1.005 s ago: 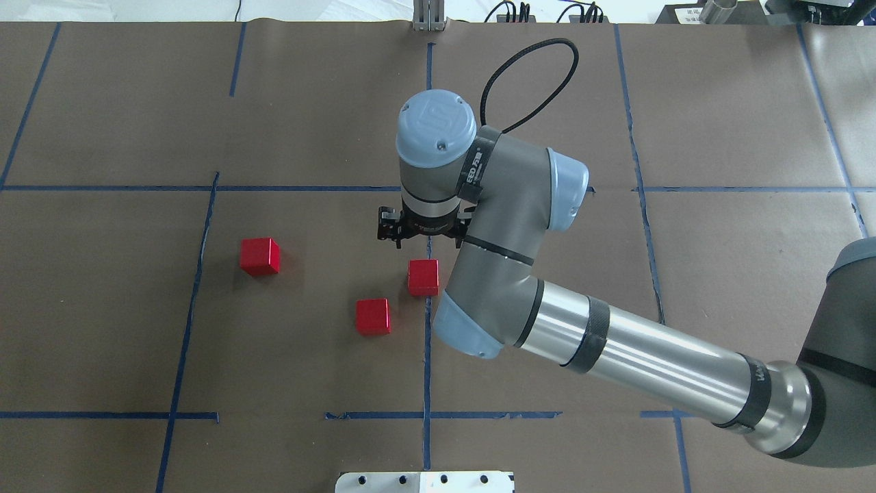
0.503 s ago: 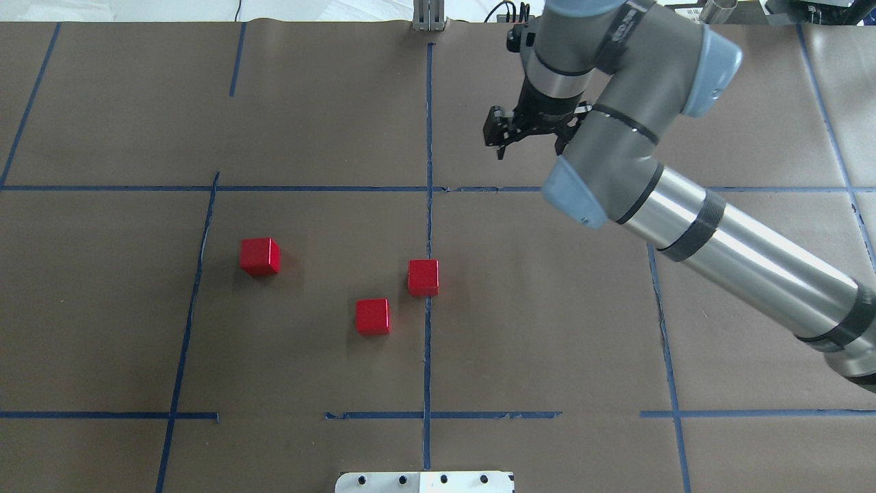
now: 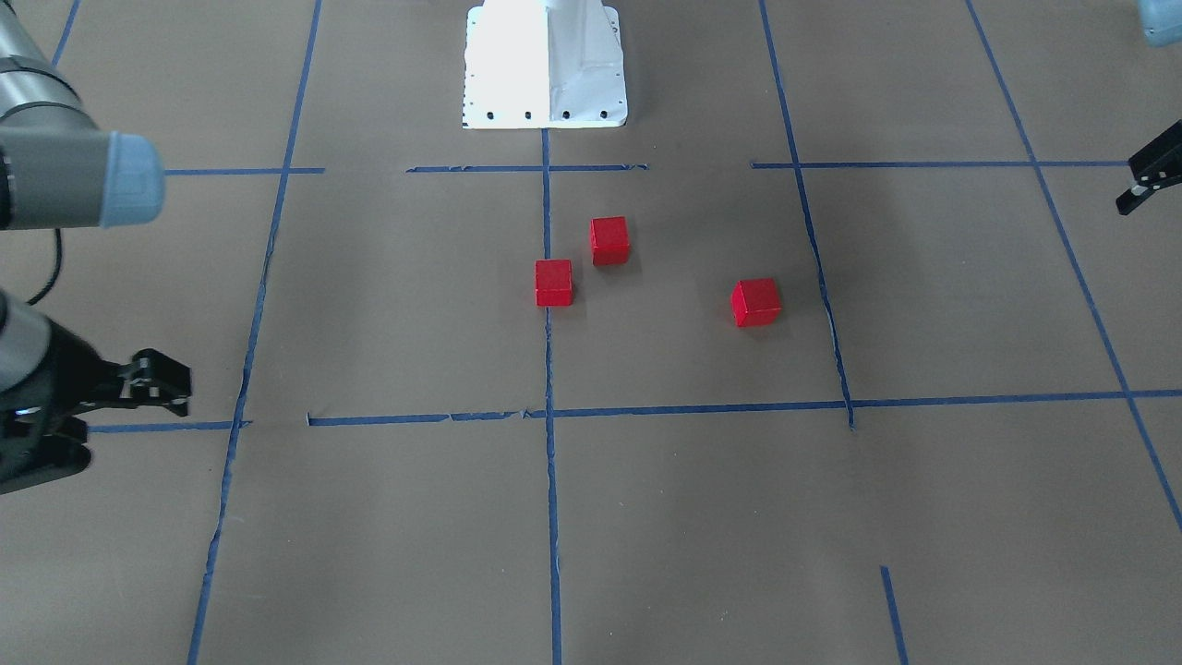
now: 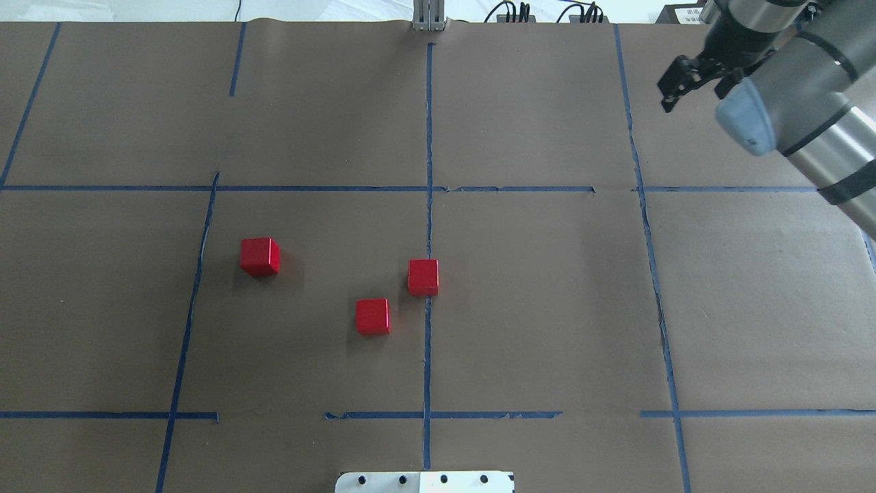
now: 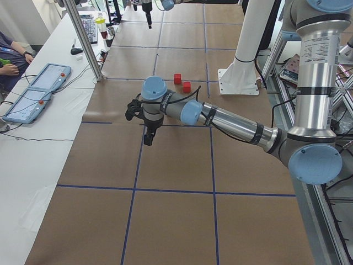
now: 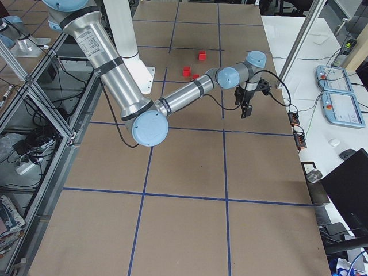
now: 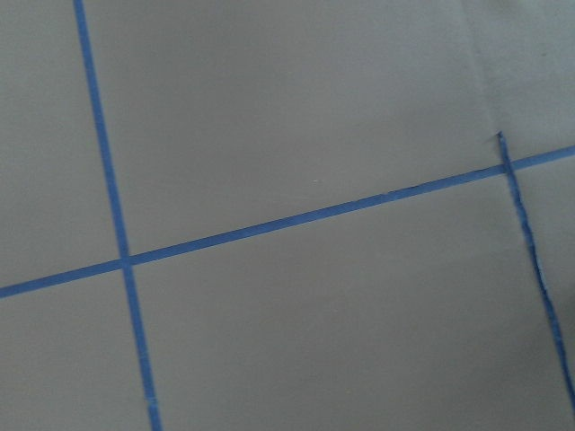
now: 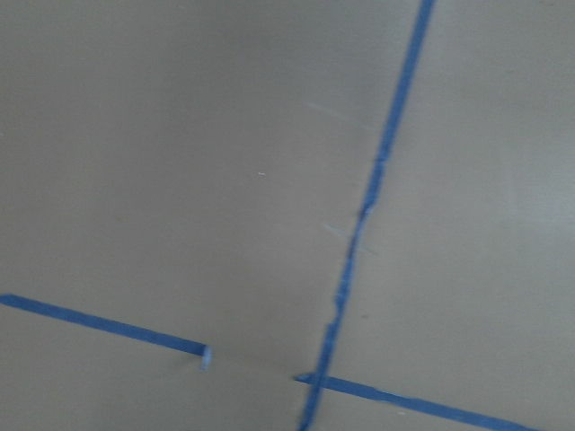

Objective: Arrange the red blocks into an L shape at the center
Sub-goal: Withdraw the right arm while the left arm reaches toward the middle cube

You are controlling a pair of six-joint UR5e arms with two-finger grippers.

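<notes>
Three red blocks lie in the left half of the center (image 4: 534,308). One block (image 4: 260,256) stands near the left tape line. One block (image 4: 423,276) touches the middle tape line. One block (image 4: 373,316) sits diagonally in front of it, apart from it. They also show in the front view (image 3: 756,302) (image 3: 609,240) (image 3: 553,282). My right gripper (image 4: 684,85) is open and empty over the far right square. My left gripper (image 3: 1150,180) is outside the top view, far from the blocks; I cannot tell its state.
The white robot base plate (image 4: 424,481) sits at the near edge. A metal post (image 4: 429,17) and cables stand at the far edge. An operators' table with tablets (image 5: 38,94) runs beyond the paper.
My right gripper has risen from over the block at the middle line and swung to the far right. The three blocks have not moved.
</notes>
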